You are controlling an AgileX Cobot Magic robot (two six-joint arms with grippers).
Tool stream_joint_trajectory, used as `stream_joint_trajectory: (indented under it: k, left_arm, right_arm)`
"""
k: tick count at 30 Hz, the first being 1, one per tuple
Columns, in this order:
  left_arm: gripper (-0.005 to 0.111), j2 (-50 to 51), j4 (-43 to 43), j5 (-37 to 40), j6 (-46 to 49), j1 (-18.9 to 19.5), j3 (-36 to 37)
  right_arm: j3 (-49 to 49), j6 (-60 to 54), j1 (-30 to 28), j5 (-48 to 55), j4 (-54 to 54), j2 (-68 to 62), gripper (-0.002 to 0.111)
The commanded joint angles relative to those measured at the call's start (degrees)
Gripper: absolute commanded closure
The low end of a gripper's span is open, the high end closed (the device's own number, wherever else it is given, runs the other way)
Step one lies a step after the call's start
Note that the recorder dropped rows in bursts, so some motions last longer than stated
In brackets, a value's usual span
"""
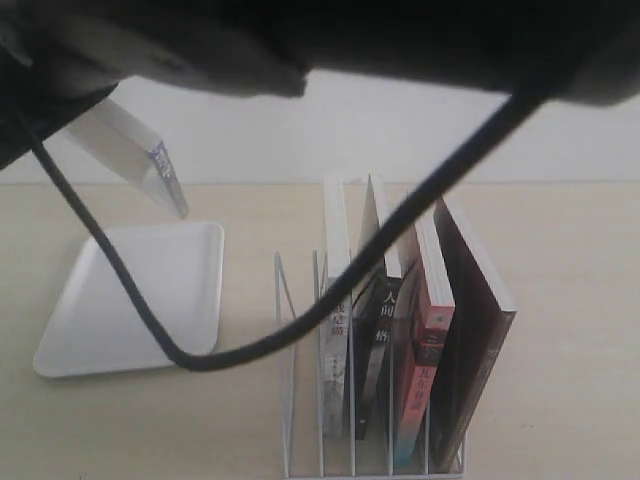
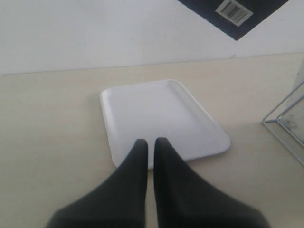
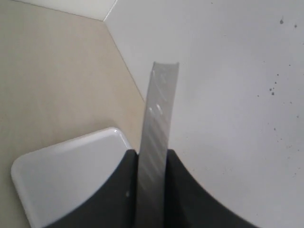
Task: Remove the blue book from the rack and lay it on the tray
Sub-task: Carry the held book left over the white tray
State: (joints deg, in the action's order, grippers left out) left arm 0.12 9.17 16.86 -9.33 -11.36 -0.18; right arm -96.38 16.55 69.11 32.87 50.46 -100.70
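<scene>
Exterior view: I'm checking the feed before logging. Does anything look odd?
Yes. A black cable sags across the view, looping in front of the rack and tray. The blue book hangs tilted in the air beside the tray, clamped in the right pincer.

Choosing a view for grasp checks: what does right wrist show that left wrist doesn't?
Only right wrist: the right gripper clamped on the blue book by its edge. Only left wrist: the left gripper, shut and empty, the book's barcode, and a corner of the rack. Both: the tray on the tabletop and part of the blue book.
</scene>
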Motion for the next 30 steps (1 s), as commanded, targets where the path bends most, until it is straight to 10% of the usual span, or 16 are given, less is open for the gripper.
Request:
stream_joint_trajectory:
  k: [1,30]
  left_arm:
    - [0.103,-0.1,-0.2,-0.1,0.2,0.2,0.2]
    - [0.103,-0.1,-0.2,-0.1,0.2,0.2,0.2]
  right_arm:
    - [-0.3,-0.7,0.1,-2.6,6.7,-2.6,0.108]
    - [-0.3,2.8,-8.2,-19.1,28.2,-18.9,0.108]
